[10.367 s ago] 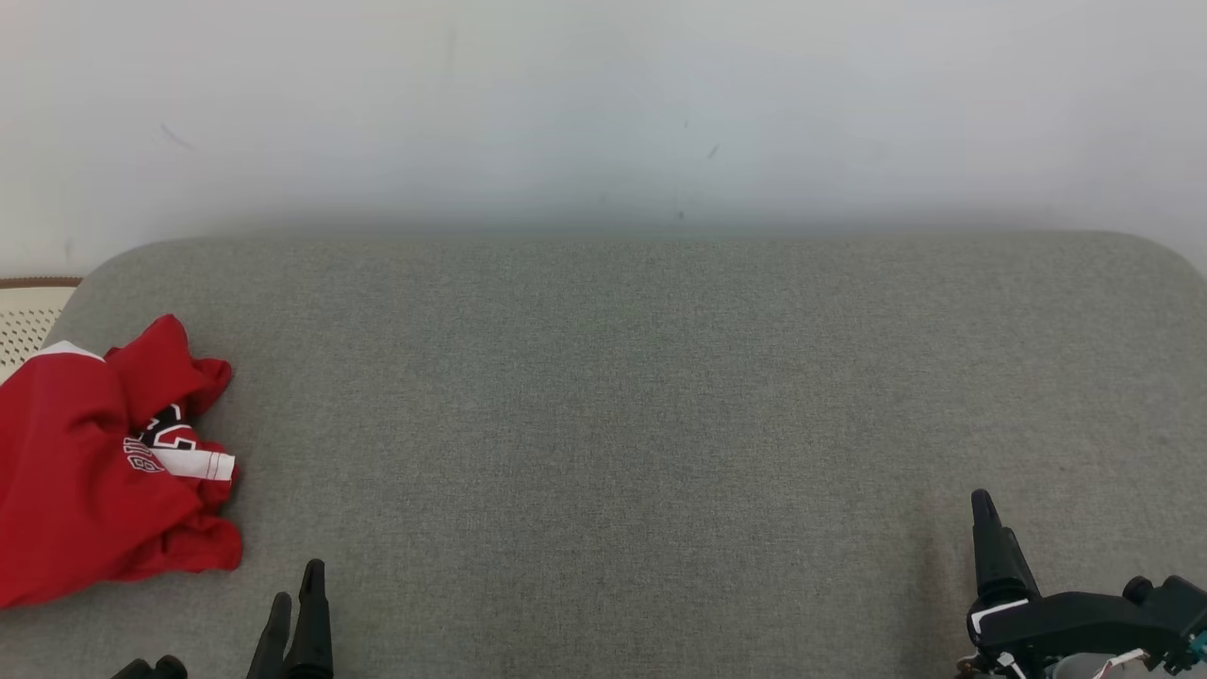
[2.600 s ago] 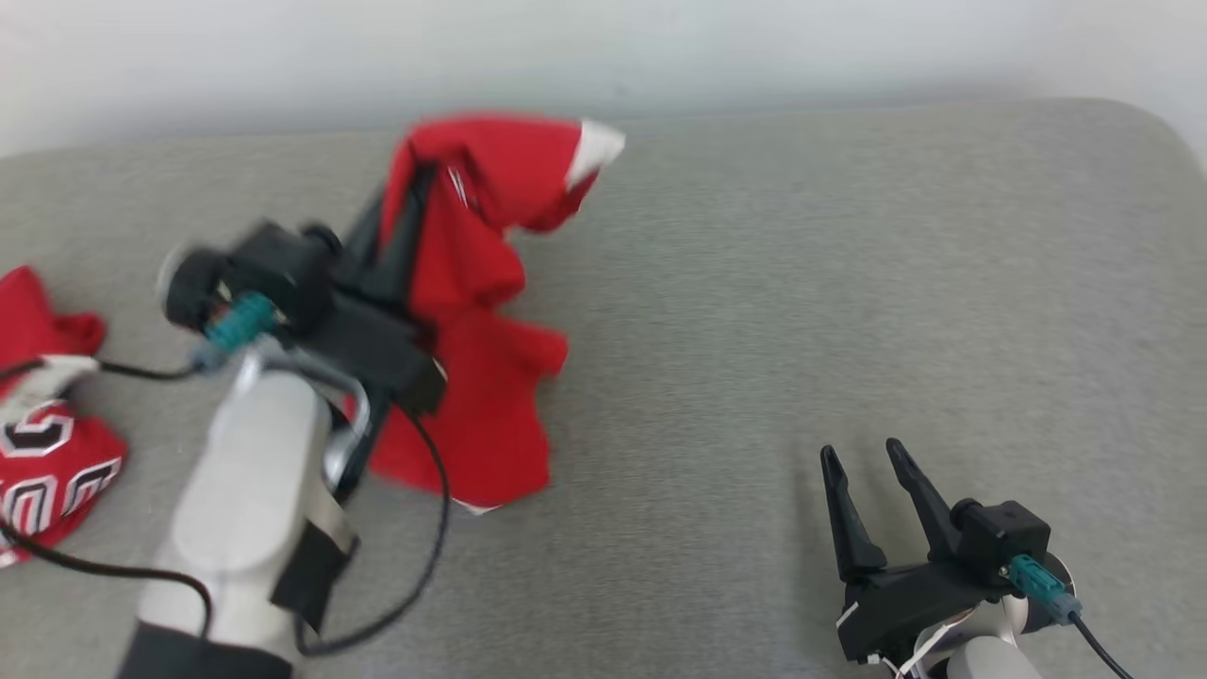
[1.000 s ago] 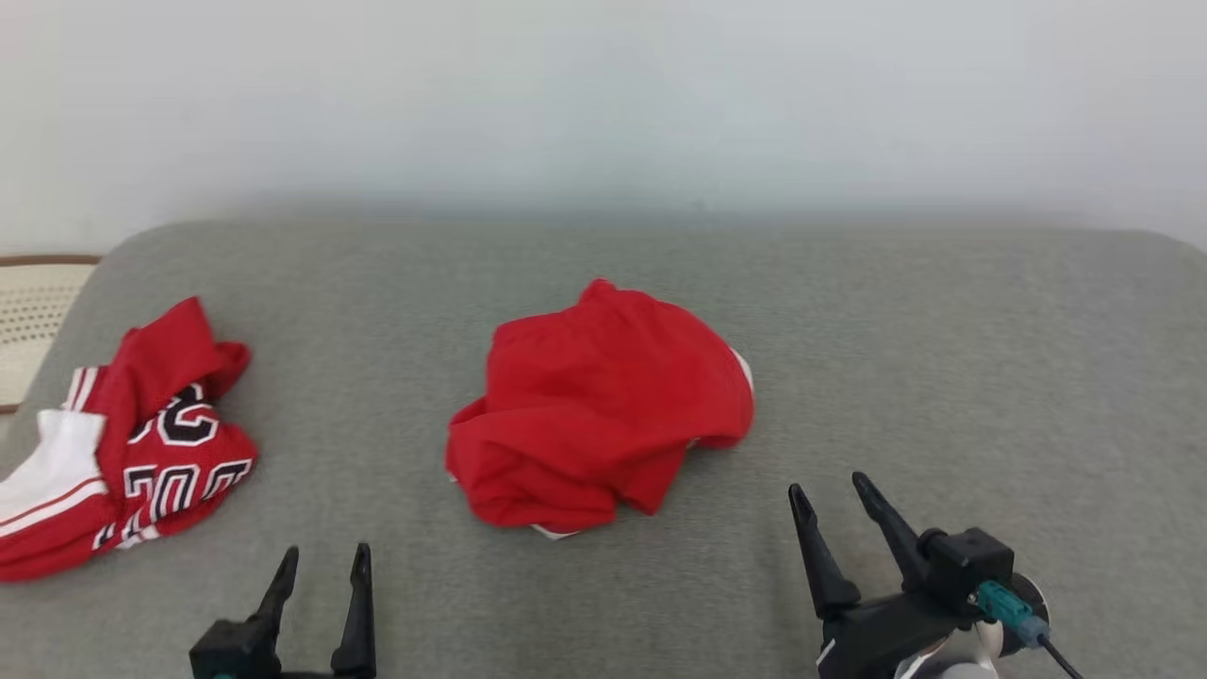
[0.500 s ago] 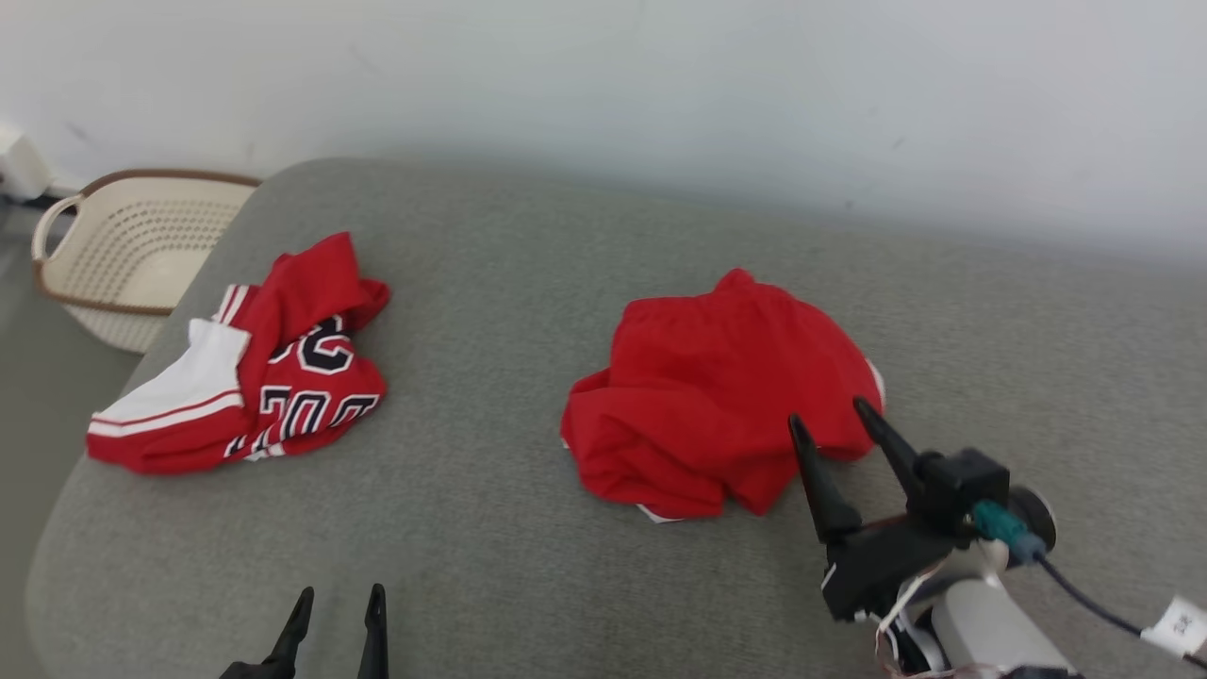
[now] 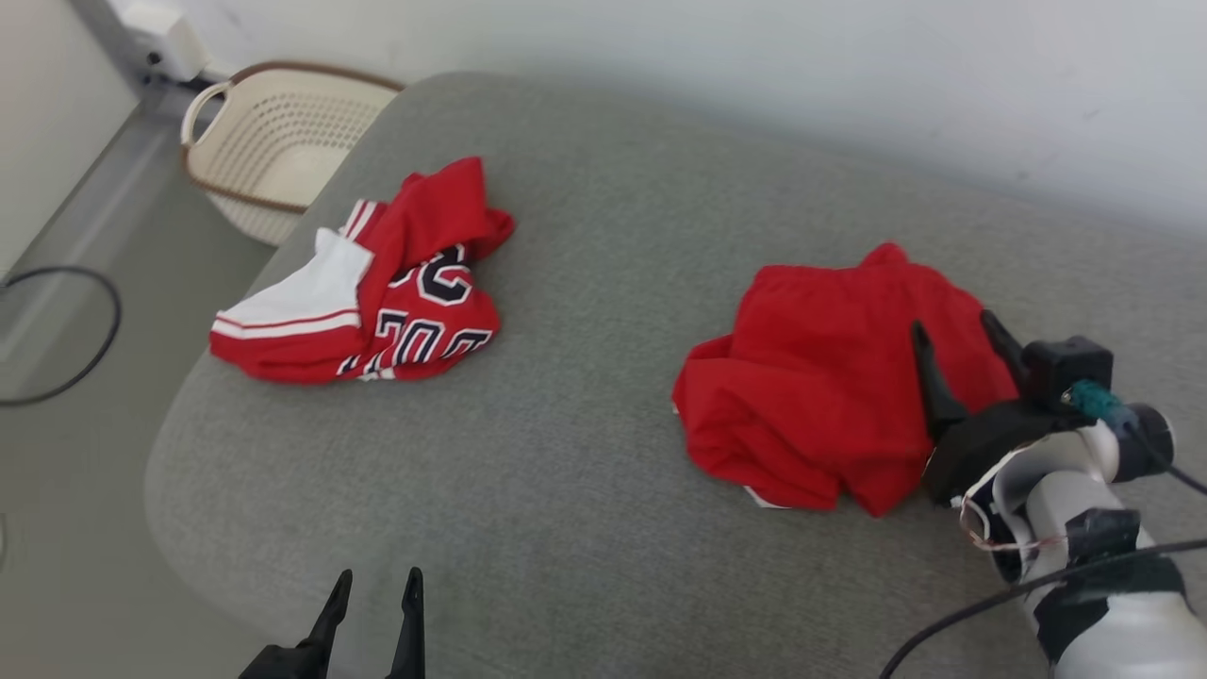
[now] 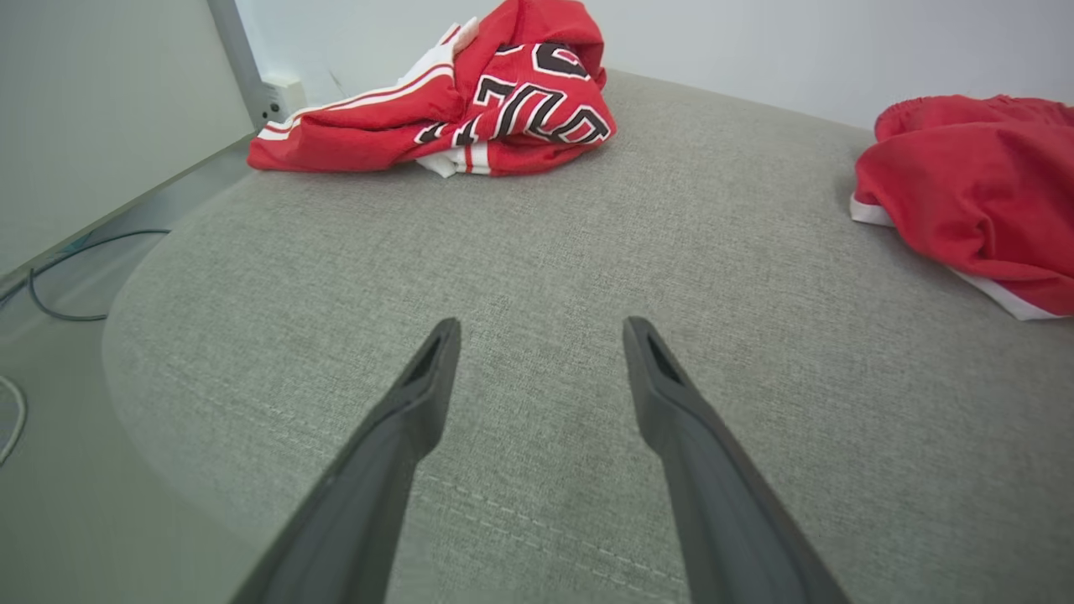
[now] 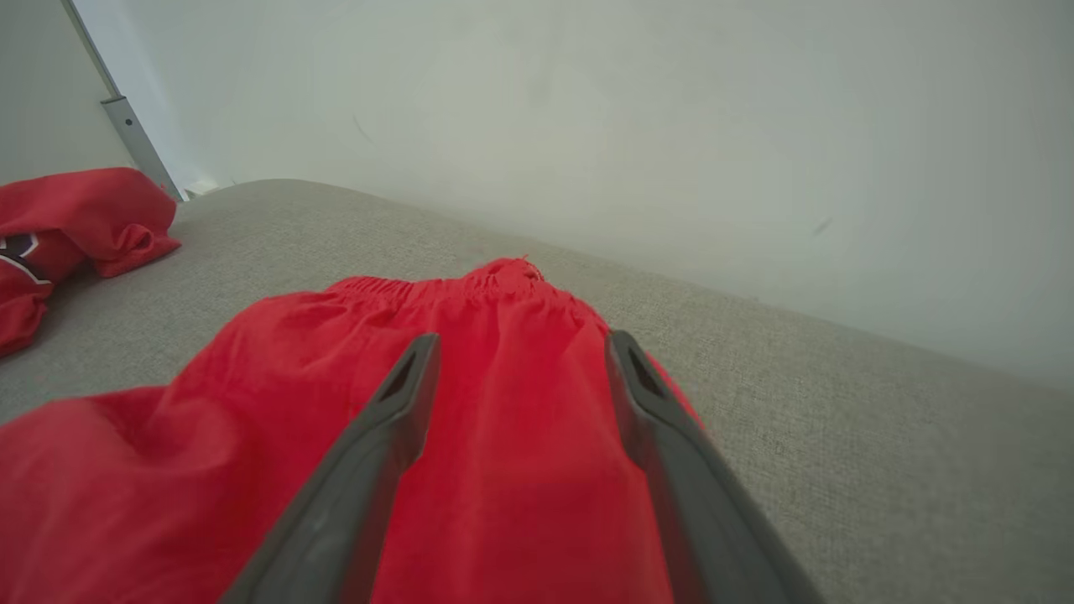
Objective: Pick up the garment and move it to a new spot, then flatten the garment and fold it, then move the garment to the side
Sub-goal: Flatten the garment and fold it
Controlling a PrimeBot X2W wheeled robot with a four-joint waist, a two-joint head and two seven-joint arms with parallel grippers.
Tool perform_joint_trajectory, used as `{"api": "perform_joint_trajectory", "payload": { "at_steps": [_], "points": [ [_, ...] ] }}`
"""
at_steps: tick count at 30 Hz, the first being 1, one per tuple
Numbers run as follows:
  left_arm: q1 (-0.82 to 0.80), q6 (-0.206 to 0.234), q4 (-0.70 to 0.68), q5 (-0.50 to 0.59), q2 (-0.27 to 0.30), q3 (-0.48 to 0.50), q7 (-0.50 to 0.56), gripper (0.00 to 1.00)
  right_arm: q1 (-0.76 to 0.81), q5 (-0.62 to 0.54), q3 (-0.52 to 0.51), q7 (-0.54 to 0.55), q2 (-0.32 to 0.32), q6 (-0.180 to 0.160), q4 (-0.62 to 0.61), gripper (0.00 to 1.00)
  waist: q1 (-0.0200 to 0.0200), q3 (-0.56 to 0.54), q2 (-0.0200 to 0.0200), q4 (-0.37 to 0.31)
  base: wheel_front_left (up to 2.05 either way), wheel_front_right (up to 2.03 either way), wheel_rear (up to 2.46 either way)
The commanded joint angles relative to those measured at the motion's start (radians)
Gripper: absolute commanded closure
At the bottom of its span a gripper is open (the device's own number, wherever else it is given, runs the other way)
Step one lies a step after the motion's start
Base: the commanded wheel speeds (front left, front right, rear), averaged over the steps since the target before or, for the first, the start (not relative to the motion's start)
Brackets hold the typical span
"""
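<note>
The garment (image 5: 811, 396), plain red with an elastic waistband, lies crumpled on the grey cushion (image 5: 566, 471), right of centre in the head view. My right gripper (image 5: 950, 321) hovers open over its right part, both fingers spread above the cloth. Seen from the right wrist, that gripper (image 7: 522, 338) points across the garment (image 7: 252, 403) toward the waistband, with nothing between the fingers. My left gripper (image 5: 378, 572) stands open near the cushion's front edge, apart from any cloth. In the left wrist view the gripper (image 6: 541, 323) is empty and the garment (image 6: 973, 184) lies far right.
A second red jersey (image 5: 377, 292) with black-and-white numbers lies bunched at the cushion's left end, and appears as the jersey (image 6: 495, 101) ahead of my left gripper. A cream basket (image 5: 273, 141) stands on the floor beyond it. A black cable (image 5: 94, 321) loops on the floor.
The head camera has swung left, so the whole picture has shifted right and the basket and floor have come into view. My right gripper has moved from in front of the garment to over it.
</note>
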Motion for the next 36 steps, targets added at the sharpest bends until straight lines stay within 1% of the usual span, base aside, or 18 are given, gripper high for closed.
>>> {"api": "perform_joint_trajectory", "payload": {
  "at_steps": [1,6,13,14,15,16,19,24,29,31,36],
  "points": [
    [-0.010,0.004,-0.001,-0.004,0.000,0.000,-0.005,0.00,-0.018,-0.012,-0.002,-0.001,-0.004,0.000,0.002,0.00,-0.0001,0.051,-0.0001,0.055,0.00,0.00,0.00],
    [-0.018,0.011,-0.002,-0.018,0.000,-0.013,-0.005,0.00,-0.078,-0.030,-0.054,-0.001,-0.028,0.000,0.091,0.00,-0.0001,0.078,-0.0001,0.085,0.00,0.00,0.00],
    [-0.016,0.020,0.000,-0.047,0.000,-0.038,-0.005,0.00,-0.109,-0.053,-0.062,-0.001,-0.012,0.000,0.189,0.00,-0.0001,0.089,-0.0001,0.105,0.00,0.00,0.00],
    [-0.019,0.023,0.001,-0.050,0.000,-0.041,-0.005,0.00,-0.115,-0.053,-0.060,-0.001,-0.009,0.000,0.199,0.19,-0.0001,0.090,-0.0001,0.106,0.00,0.00,0.00],
    [-0.023,0.024,0.001,-0.050,0.000,-0.043,-0.005,0.00,-0.120,-0.054,-0.059,-0.001,-0.008,0.000,0.206,0.77,-0.0001,0.090,-0.0001,0.108,0.00,0.00,0.00],
    [-0.027,0.024,0.001,-0.051,0.000,-0.046,-0.005,0.00,-0.123,-0.053,-0.056,-0.001,-0.005,0.000,0.210,1.00,-0.0001,0.089,-0.0001,0.109,0.00,0.00,0.00],
    [-0.032,0.025,-0.005,-0.049,0.000,-0.049,-0.005,0.00,-0.133,-0.047,-0.056,-0.001,-0.003,0.000,0.167,1.00,-0.0001,0.090,-0.0001,0.110,0.00,0.00,0.00],
    [-0.023,0.026,-0.010,-0.044,0.000,-0.042,-0.005,0.00,-0.137,-0.033,-0.064,-0.001,-0.001,0.000,0.040,1.00,-0.0001,0.083,-0.0001,0.095,0.00,0.00,0.00],
    [-0.006,0.022,-0.002,-0.043,0.000,-0.042,-0.005,0.00,-0.157,-0.021,-0.044,-0.001,-0.005,0.000,-0.075,1.00,-0.0001,0.060,-0.0001,0.071,0.00,0.00,0.00],
    [-0.002,0.018,0.000,-0.040,0.000,-0.039,-0.005,0.00,-0.162,-0.010,-0.036,-0.001,-0.001,0.000,-0.142,1.00,-0.0001,0.040,-0.0001,0.056,0.00,0.00,0.00],
    [0.003,0.010,0.005,-0.033,0.000,-0.032,-0.005,0.00,-0.184,0.001,0.006,-0.001,-0.010,0.000,-0.227,1.00,-0.0001,0.013,-0.0001,0.032,0.00,0.00,0.00]
  ]
}}
